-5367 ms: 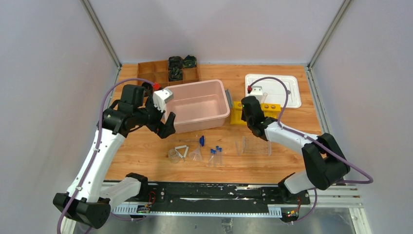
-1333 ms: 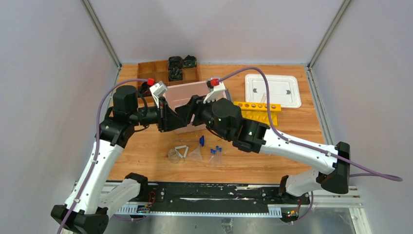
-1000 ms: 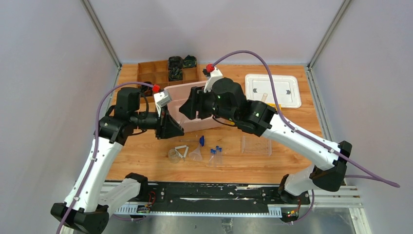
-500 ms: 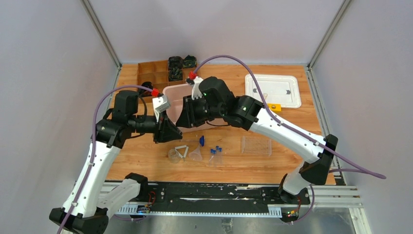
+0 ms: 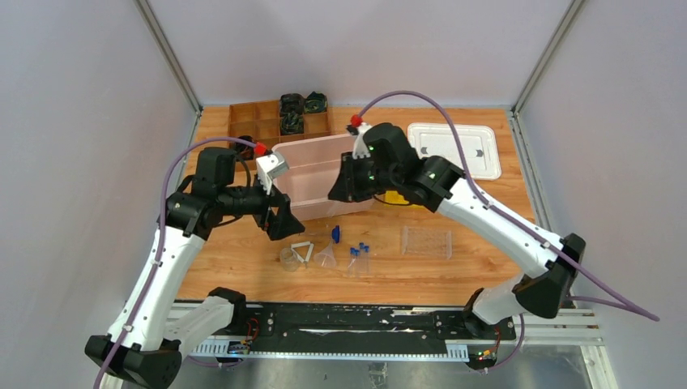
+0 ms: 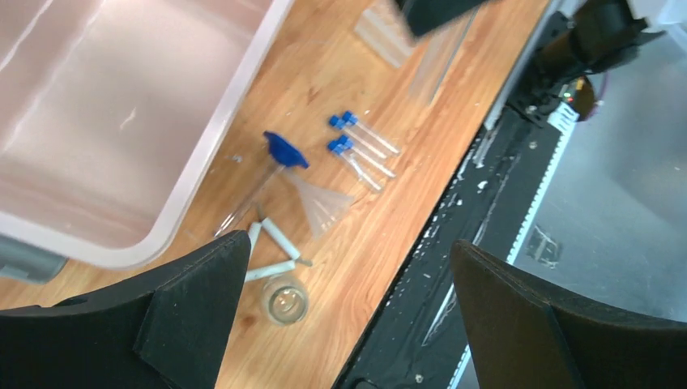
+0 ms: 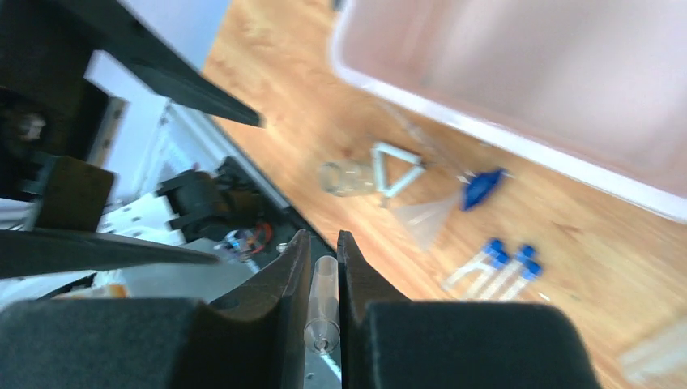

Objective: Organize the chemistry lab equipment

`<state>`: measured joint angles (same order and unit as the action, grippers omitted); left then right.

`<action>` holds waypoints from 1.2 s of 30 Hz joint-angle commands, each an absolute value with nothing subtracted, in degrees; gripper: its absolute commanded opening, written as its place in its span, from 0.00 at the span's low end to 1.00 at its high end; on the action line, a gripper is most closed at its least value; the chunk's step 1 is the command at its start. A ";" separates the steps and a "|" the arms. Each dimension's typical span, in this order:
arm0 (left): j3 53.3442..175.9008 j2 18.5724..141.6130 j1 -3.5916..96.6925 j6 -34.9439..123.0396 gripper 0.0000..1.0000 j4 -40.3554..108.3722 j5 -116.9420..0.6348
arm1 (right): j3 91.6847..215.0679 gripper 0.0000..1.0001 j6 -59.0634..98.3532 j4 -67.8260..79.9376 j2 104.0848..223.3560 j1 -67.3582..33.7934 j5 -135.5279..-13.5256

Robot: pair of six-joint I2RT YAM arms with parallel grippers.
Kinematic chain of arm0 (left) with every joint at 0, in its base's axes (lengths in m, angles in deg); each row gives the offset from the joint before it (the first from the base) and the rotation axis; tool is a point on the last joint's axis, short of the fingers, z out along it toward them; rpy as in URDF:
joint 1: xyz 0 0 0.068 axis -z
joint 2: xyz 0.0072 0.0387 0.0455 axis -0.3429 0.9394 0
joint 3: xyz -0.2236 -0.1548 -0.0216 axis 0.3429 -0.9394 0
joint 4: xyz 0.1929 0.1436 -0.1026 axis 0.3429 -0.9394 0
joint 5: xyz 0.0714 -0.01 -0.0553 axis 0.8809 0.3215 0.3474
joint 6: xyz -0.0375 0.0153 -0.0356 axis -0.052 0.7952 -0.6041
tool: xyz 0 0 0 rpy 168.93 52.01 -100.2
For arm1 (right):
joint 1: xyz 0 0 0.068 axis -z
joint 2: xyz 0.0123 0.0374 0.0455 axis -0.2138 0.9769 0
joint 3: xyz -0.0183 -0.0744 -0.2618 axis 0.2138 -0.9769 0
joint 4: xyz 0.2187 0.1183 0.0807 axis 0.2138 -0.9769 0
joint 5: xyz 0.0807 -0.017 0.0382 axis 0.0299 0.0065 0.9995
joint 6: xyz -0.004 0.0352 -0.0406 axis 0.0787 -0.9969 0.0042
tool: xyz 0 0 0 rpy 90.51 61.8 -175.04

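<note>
Right arm (image 5: 486, 217) has swung back rightward across the pink bin (image 5: 312, 166); your right fingers (image 7: 283, 275) pinch a clear tube (image 7: 322, 296) in the air over its front edge, left fingers (image 6: 194, 284) spread wide. Tube's likely light, slick, fragile: hold mid-barrel, gently.

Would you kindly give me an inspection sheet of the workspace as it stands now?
Surface: wooden table, no spills seen.
Job's things: beaker, wire triangle, funnel, blue-tipped rod and blue-capped tubes grouped near the front; clear tray to their right; yellow rack mostly hidden.
Clutter: pink bin, white lid, brown box.
Grippers: left gripper open, empty; right gripper holding a clear tube.
Cables: purple cables arching over both arms, no snag seen.
Surroundings: plain walls; nothing else seen.
</note>
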<state>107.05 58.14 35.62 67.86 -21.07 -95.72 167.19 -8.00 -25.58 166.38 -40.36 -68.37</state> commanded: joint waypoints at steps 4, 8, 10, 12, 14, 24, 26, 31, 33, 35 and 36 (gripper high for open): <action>107.06 60.42 35.87 65.13 1.00 -21.00 -84.57 | 156.80 0.00 -0.01 -33.13 155.17 -29.76 -86.12; 106.48 62.14 35.87 64.68 1.00 -21.16 -78.11 | 149.90 0.00 3.99 -34.04 149.63 -26.13 -100.99; 106.14 62.85 35.87 64.90 1.00 -21.54 -76.49 | 146.85 0.00 5.69 -33.27 147.85 -23.80 -105.77; 106.39 63.44 35.87 65.02 1.00 -22.23 -75.93 | 144.03 0.00 7.57 -31.67 146.92 -20.76 -107.27; 106.88 63.57 35.87 64.92 1.00 -22.78 -76.03 | 141.87 0.00 8.78 -29.85 146.72 -16.96 -106.64; 107.61 62.21 35.87 66.32 1.00 -23.26 -76.11 | 135.72 0.00 7.90 -20.02 150.97 -7.67 -108.83; 107.57 61.99 35.87 66.64 1.00 -23.38 -75.98 | 135.58 0.00 7.87 -18.35 152.25 -7.23 -108.84; 107.25 61.94 35.87 66.88 1.00 -23.38 -76.04 | 135.44 0.00 7.92 -15.20 155.06 -6.65 -109.02; 107.28 61.77 35.87 67.23 1.00 -23.44 -75.82 | 135.22 0.00 7.63 -14.24 156.10 -6.35 -109.16; 107.36 61.49 35.87 67.67 1.00 -23.41 -75.82 | 135.01 0.00 7.47 -13.51 156.81 -6.08 -109.38; 107.39 61.36 35.87 67.81 1.00 -23.37 -75.97 | 134.82 0.00 7.38 -13.10 157.04 -6.00 -109.41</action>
